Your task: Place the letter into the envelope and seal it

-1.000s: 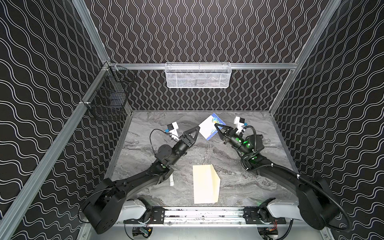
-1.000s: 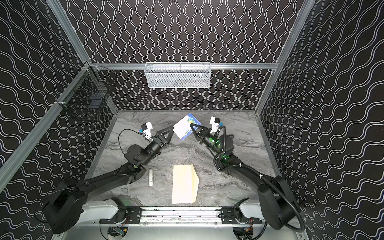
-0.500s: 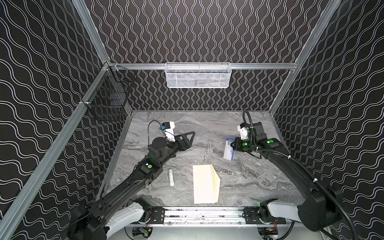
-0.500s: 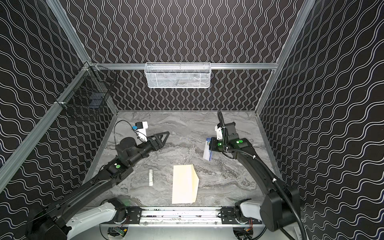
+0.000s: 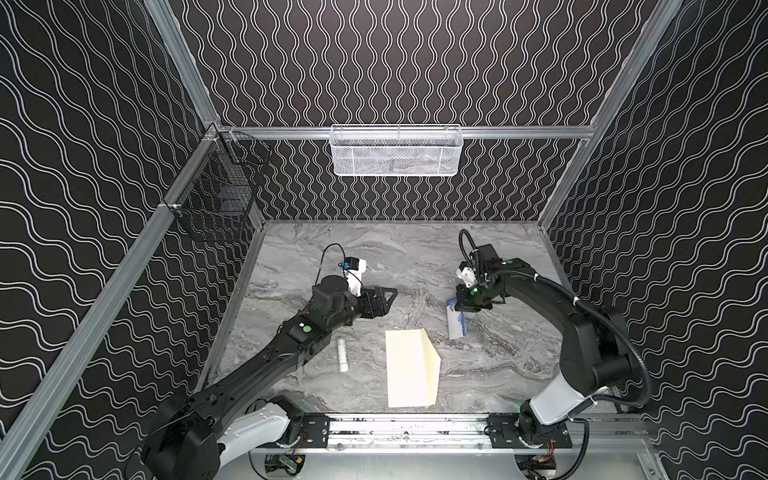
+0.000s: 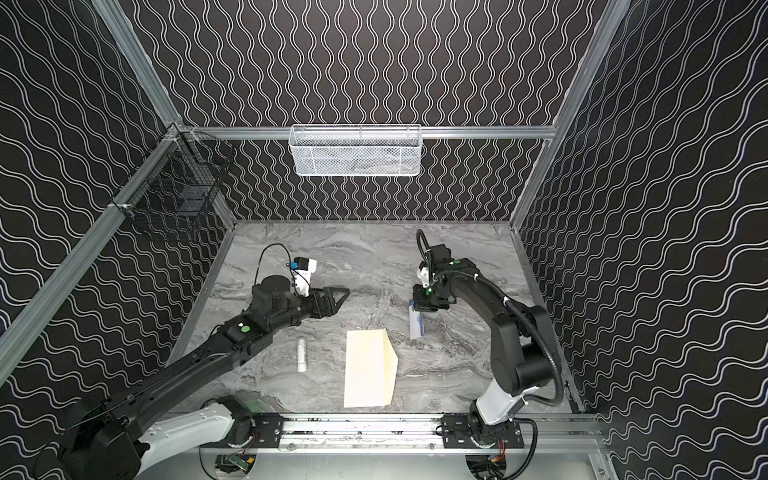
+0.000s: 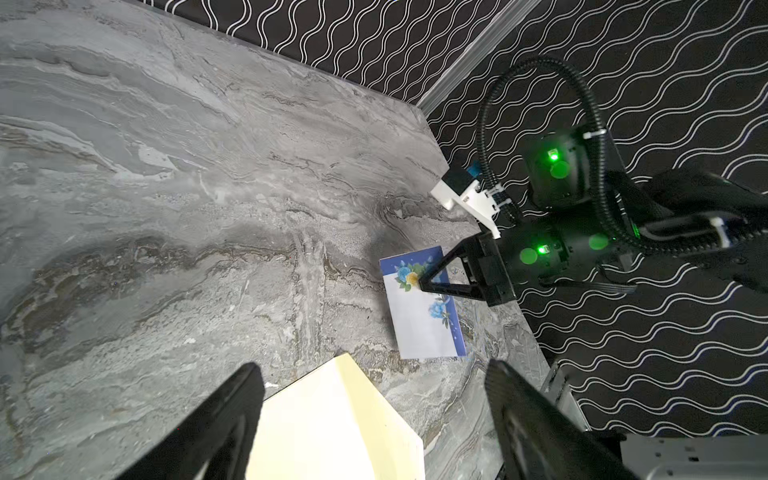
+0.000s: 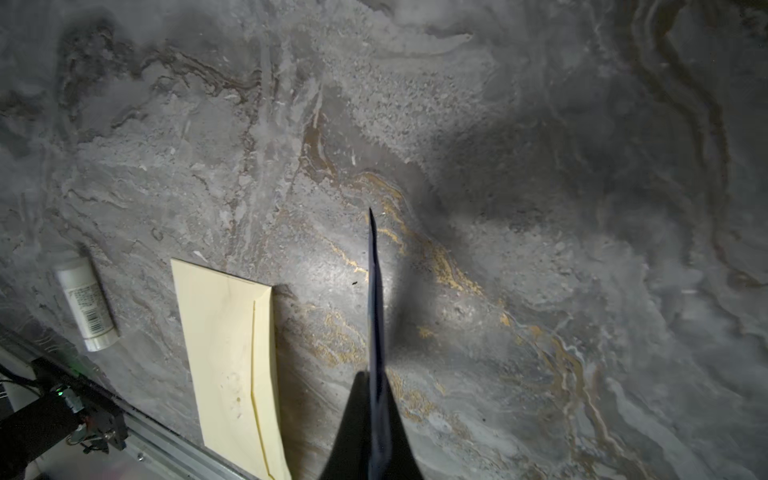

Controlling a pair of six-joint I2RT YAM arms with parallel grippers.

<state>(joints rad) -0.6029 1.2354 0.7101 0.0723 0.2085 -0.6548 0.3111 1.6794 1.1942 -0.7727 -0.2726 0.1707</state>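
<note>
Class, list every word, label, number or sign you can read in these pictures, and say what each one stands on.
No text here is legible.
On the white tube: printed lines and a barcode on its label, too small and blurred to read.
On the envelope: faint marks only, no readable words.
On the letter: blue border and flowers, no writing visible.

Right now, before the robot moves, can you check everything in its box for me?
Surface: grey marble tabletop, no spills seen.
Job's things: letter hangs upright from the right gripper; envelope lies flat, flap looks open, letter outside it.
Clutter: white tube lying left of the envelope.
Grippers: left gripper open, empty; right gripper shut on the letter.
Cables: ribbed black hose arches over the right wrist.
Surroundings: white mesh basket on back rail; black wire basket on left wall.
</note>
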